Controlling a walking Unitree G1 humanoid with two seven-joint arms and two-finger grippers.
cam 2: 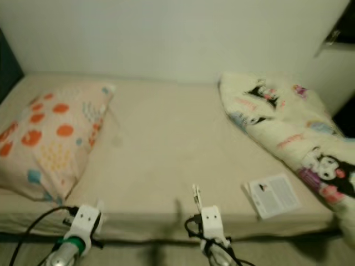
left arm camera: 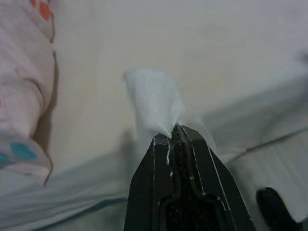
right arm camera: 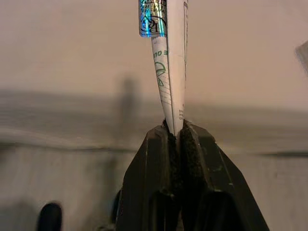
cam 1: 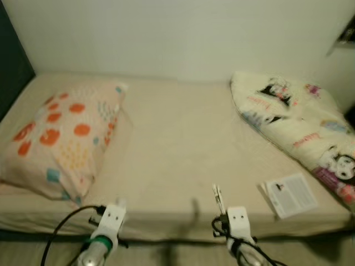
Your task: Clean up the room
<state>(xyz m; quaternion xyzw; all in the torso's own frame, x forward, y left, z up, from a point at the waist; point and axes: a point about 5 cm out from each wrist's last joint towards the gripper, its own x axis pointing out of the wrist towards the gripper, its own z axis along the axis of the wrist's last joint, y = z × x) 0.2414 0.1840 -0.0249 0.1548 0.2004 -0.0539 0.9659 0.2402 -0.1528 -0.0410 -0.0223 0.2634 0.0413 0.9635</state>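
Wrist views: right gripper (right arm camera: 175,131) clamps a folded wrapper (right arm camera: 168,62), left gripper (left arm camera: 174,134) pinches a tissue (left arm camera: 154,103), both near the bed (cam 1: 177,138) edge; carry level, grips firm.

You have a bed (cam 1: 177,160) ahead against a pale wall (cam 1: 177,33). At ten o'clock lies a dotted pillow (cam 1: 61,138); at two o'clock, a cartoon-print quilt (cam 1: 299,122) sits bunched.

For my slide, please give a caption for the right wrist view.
Right claw shut on a folded paper slip with a shiny sticker, held above the beige bed.
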